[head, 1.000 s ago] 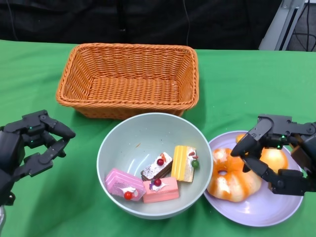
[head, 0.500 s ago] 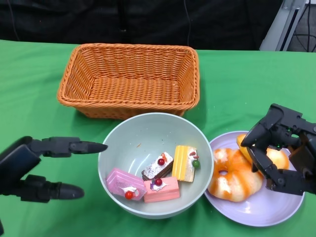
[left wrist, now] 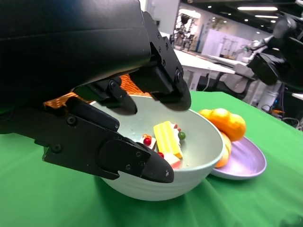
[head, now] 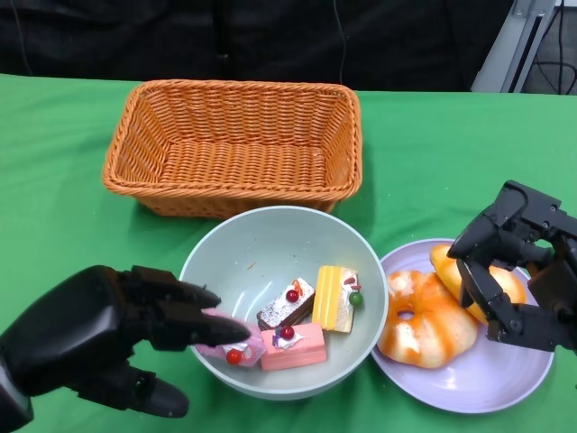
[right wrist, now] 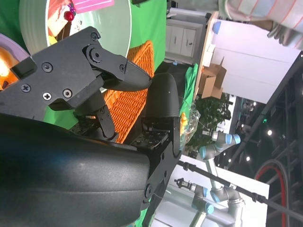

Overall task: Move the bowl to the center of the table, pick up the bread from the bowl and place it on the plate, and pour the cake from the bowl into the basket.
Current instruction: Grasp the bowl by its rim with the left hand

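Currently the left robot hand (head: 108,334) sat at the near-left rim of the bowl (head: 270,248), fingers over the rim and thumb below outside; whether it actually gripped the rim, I couldn't tell. Bowl sat mid-tabletop (head: 54,162), just in front of the basket (head: 236,144), holding four cake slices (head: 293,325). Right robot hand (head: 509,271) hovered over the plate (head: 487,388), fingers closed, holding nothing. Two bread pieces (head: 424,325) lay on the plate, which touched the bowl's right side.
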`<state>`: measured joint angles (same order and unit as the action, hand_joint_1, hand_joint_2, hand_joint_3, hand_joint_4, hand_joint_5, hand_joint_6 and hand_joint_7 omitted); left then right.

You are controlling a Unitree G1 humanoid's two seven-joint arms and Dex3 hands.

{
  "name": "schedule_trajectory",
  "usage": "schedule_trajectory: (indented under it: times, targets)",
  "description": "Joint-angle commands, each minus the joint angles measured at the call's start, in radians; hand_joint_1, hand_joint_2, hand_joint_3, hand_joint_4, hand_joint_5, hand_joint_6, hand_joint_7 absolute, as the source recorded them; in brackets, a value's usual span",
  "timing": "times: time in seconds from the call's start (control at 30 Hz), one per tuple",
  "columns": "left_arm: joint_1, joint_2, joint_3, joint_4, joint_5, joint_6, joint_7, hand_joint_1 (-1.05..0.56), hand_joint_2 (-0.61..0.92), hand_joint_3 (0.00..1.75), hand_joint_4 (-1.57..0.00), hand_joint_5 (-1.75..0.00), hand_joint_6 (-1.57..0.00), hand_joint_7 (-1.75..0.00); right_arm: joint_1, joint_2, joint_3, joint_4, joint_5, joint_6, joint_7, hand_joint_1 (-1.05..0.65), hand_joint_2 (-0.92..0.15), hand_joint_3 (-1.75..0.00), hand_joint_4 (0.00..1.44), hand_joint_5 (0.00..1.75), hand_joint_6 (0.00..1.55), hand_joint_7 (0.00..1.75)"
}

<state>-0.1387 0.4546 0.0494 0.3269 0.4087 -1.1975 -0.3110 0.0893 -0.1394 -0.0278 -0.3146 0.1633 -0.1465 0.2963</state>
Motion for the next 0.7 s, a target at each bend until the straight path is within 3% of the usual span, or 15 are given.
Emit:
schedule_trajectory:
  times: [0.03, 0.37, 0.7]
  targets:
    - [-0.005, 0.014, -0.003, 0.009, 0.036, -0.014, 0.055, -0.45, 0.88, 0.00, -0.86, -0.10, -0.89, -0.05, -0.007, -0.002, -0.004, 0.005, 0.001, -0.001, -0.010, -0.23, -0.53, -1.03, 0.70, 1.71, 0.59, 1.46]
    - [-0.014, 0.072, -0.061, -0.097, 0.198, 0.131, 0.079, -0.42, 0.91, 0.01, -0.94, -0.09, -0.94, -0.04, 0.006, 0.011, 0.011, -0.011, -0.008, -0.002, -0.018, -0.23, -0.55, -0.95, 0.70, 1.68, 0.60, 1.43]
    - [-0.036, 0.079, -0.127, -0.072, 0.222, 0.159, 0.155, -0.39, 0.92, 0.03, -1.05, -0.10, -0.98, -0.03, 0.019, 0.007, 0.031, -0.028, -0.035, 0.001, -0.034, -0.22, -0.52, -0.97, 0.68, 1.67, 0.61, 1.40]
